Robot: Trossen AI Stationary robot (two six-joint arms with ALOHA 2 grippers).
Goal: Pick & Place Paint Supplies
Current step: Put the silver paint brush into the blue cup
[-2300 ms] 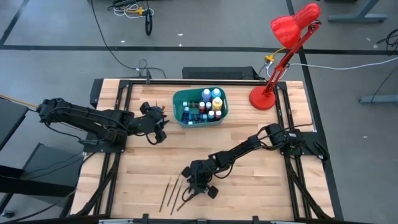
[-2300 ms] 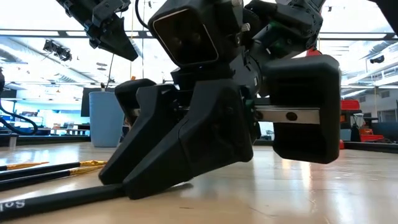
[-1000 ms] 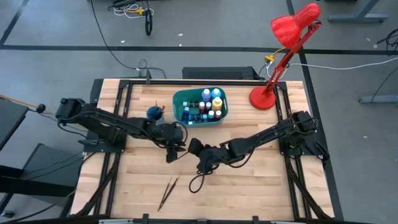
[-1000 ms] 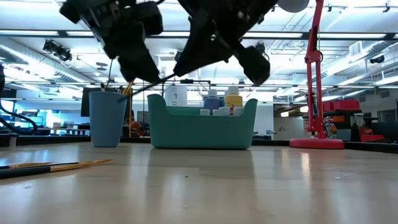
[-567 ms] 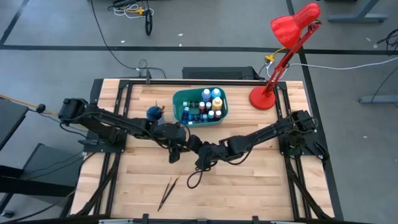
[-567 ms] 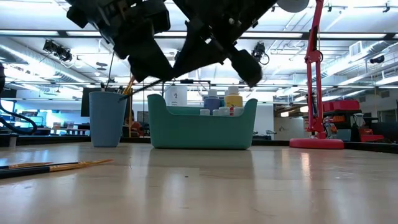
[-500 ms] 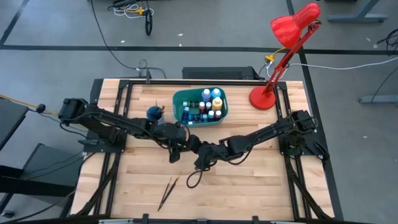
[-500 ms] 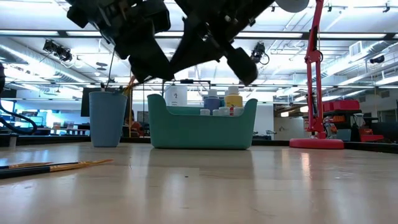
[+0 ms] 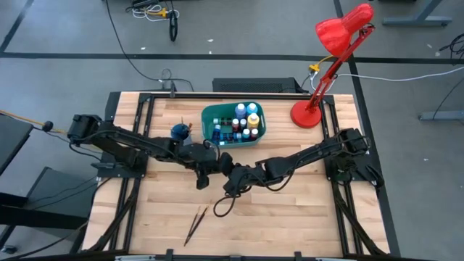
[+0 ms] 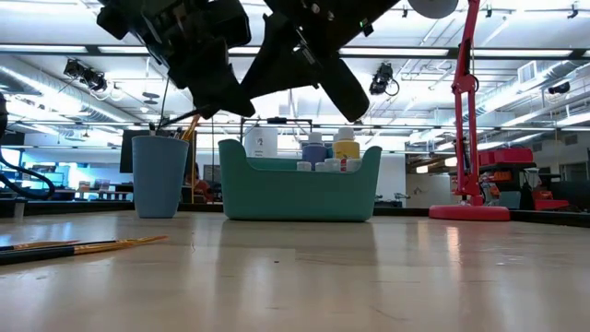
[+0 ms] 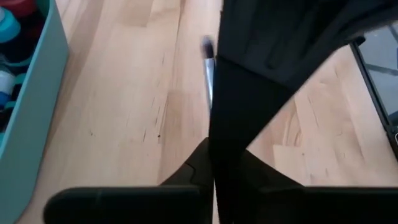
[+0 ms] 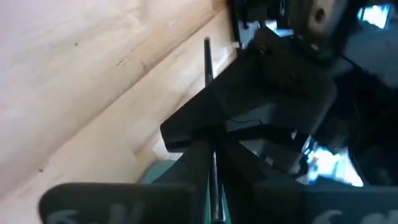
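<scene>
Two grippers meet above mid-table over one brush, in front of the teal bin.

The left gripper (image 9: 205,176) and right gripper (image 9: 230,183) sit raised off the wooden table (image 9: 304,217), nose to nose, just in front of the teal bin (image 9: 210,119). In the left wrist view a thin dark brush (image 11: 208,74) runs out between that arm's closed fingers, so the left gripper grips it. In the right wrist view the same brush (image 12: 208,59) lies along the right fingers; whether they clamp it cannot be told. Paint bottles (image 9: 245,122) stand inside the bin. The blue cup (image 9: 179,131) stands just beside the bin and holds more brushes (image 10: 189,129). Two loose brushes (image 9: 196,223) lie on the table near its front edge, well apart from the bin.
</scene>
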